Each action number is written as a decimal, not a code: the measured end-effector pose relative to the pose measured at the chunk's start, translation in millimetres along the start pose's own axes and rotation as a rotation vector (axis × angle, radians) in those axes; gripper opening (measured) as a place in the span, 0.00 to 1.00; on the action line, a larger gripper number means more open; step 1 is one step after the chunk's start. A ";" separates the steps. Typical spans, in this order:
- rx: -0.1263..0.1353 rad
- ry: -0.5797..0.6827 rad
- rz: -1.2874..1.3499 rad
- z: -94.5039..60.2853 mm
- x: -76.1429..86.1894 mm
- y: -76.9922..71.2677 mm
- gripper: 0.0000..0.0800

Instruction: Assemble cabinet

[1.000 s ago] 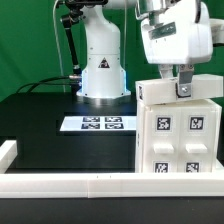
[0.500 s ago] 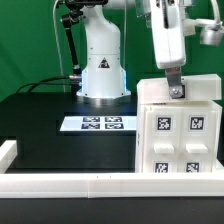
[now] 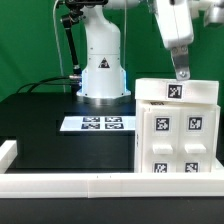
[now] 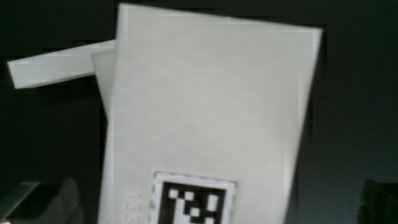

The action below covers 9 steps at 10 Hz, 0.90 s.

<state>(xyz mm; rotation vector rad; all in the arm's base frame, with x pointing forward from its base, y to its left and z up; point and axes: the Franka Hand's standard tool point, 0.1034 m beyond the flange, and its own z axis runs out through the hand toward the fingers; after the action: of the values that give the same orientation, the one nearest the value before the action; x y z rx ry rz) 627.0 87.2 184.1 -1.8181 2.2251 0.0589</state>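
Observation:
The white boxy cabinet (image 3: 178, 130) stands on the black table at the exterior view's right. Its front carries several black-and-white tags and its top carries one tag (image 3: 174, 90). My gripper (image 3: 181, 72) hangs just above the cabinet's top, apart from it. In the wrist view the cabinet's top panel (image 4: 214, 110) fills the picture with its tag (image 4: 192, 200), and a thin white panel (image 4: 54, 68) juts out beside it. My dark fingers (image 4: 39, 200) show blurred at the two sides of the panel, wide apart, holding nothing.
The marker board (image 3: 96, 123) lies flat in front of the arm's white base (image 3: 102, 70). A long white border rail (image 3: 70, 182) runs along the table's near edge, with a short end piece (image 3: 8, 152) at the exterior view's left.
My gripper has risen from the cabinet's top. The tag on the top, covered by the fingers before, now shows. The cabinet has shifted slightly left.

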 end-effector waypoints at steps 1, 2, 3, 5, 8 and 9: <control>0.010 -0.005 -0.007 -6.2 -2.4 -2.9 1.00; 0.024 -0.013 -0.008 -14.3 -5.5 -6.4 1.00; 0.035 -0.028 0.007 -19.9 -8.3 -8.8 1.00; 0.032 -0.026 -0.018 -17.9 -8.0 -7.9 1.00; 0.005 0.036 -0.444 -15.9 -10.7 -3.3 1.00; -0.001 0.044 -0.583 -14.4 -14.6 -1.2 1.00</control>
<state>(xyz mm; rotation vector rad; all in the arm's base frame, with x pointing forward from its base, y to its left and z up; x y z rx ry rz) 628.2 98.1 201.5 -2.4046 1.6328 -0.0932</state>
